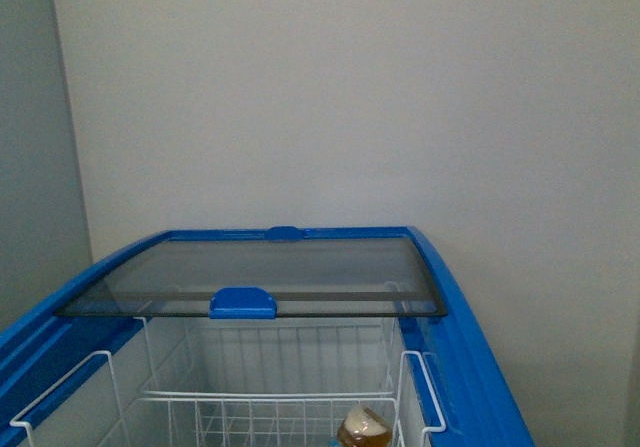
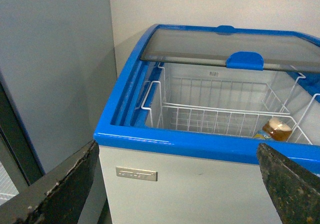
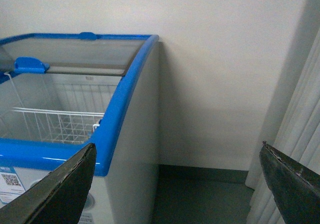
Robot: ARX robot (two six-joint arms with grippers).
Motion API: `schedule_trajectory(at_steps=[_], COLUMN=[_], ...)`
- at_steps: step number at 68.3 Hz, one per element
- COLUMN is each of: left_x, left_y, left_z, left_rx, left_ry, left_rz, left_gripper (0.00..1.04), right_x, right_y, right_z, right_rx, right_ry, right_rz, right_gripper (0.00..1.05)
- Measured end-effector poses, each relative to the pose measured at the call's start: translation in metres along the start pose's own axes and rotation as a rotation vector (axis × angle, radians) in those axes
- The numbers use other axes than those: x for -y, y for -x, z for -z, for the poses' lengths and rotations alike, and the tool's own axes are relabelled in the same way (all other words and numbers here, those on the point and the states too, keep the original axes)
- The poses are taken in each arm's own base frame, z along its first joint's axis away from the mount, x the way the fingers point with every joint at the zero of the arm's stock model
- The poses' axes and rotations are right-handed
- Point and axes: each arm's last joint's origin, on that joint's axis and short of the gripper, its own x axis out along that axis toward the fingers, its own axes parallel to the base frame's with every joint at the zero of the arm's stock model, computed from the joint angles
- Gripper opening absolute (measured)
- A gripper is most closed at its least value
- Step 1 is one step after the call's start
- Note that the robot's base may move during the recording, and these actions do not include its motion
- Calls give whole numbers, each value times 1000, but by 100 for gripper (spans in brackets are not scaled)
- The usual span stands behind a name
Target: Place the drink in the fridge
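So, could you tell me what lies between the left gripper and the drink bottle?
In the left wrist view, the freezer's blue front rim and a white wire basket lie between the open left gripper and the bottle.

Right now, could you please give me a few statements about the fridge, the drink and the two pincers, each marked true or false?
1. The drink lies in a wire basket inside the fridge. True.
2. The glass lid covers the whole opening. False: it is slid to the far end, so the near part is open.
3. The left pincer is shut on the drink. False: it is open and empty, outside the fridge.
4. The right pincer is open and holds nothing. True.
5. The lid's handle is red. False: it is blue, like the rim.
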Motion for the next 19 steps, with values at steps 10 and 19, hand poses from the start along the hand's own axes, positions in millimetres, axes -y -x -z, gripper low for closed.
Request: schedule_trajectory(at_steps=[10,19], left_x=[0,0], left_y=[0,0], left_z=[0,0], left_rx=[0,0], left_ry=[0,0], left_rz=[0,0], left_gripper=[97,97], right_x=[0,0], right_y=[0,0], right_z=[0,0], right_rx=[0,0], right_ry=[0,0], right_rz=[0,0], right_gripper=[98,98])
